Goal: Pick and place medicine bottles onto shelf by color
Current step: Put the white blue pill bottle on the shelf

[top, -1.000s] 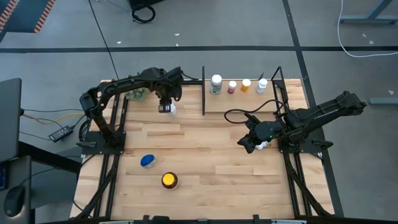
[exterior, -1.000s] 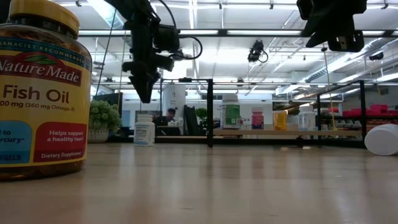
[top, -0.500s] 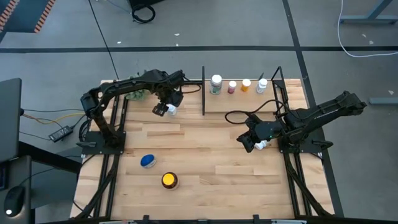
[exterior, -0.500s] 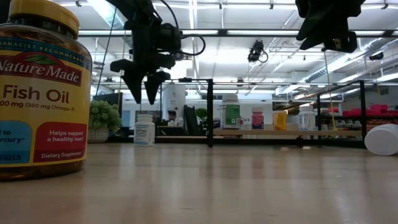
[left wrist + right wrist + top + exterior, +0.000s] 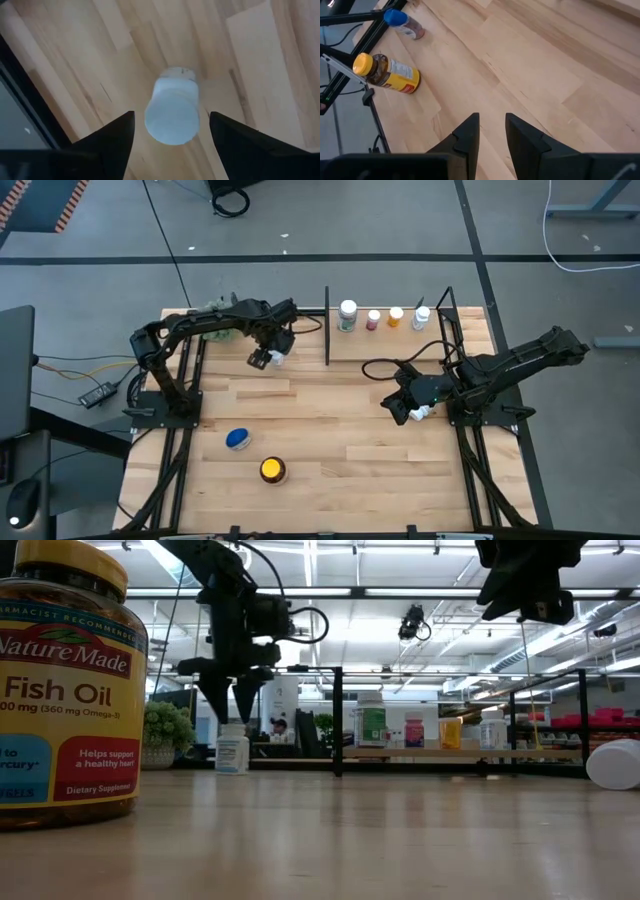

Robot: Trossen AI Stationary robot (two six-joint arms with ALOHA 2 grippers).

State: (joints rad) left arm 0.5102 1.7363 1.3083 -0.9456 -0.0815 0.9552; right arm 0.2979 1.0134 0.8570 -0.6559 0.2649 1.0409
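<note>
A small white bottle (image 5: 172,112) stands upright on the tabletop near the far left, beside the shelf; it also shows in the low view (image 5: 232,748). My left gripper (image 5: 231,715) is open just above it, pointing down, one finger on either side of the cap, touching nothing. The shelf (image 5: 385,345) at the far edge bears several bottles (image 5: 347,315). A blue-lidded bottle (image 5: 237,439) and an amber, yellow-lidded bottle (image 5: 272,470) stand near the left front. My right gripper (image 5: 408,406) hovers at the right, its fingers a narrow gap apart and empty, beside a white bottle (image 5: 613,764) lying on the table.
A green fuzzy plant ball (image 5: 165,730) sits at the far left behind the left arm. The shelf's black posts (image 5: 327,325) stand just right of the white bottle. The middle of the tabletop (image 5: 340,430) is bare wood.
My left gripper has turned about its wrist, opened its fingers, and come down toward the upright white bottle, so that its fingertips now stand just above the cap. The bottle has stayed in place.
</note>
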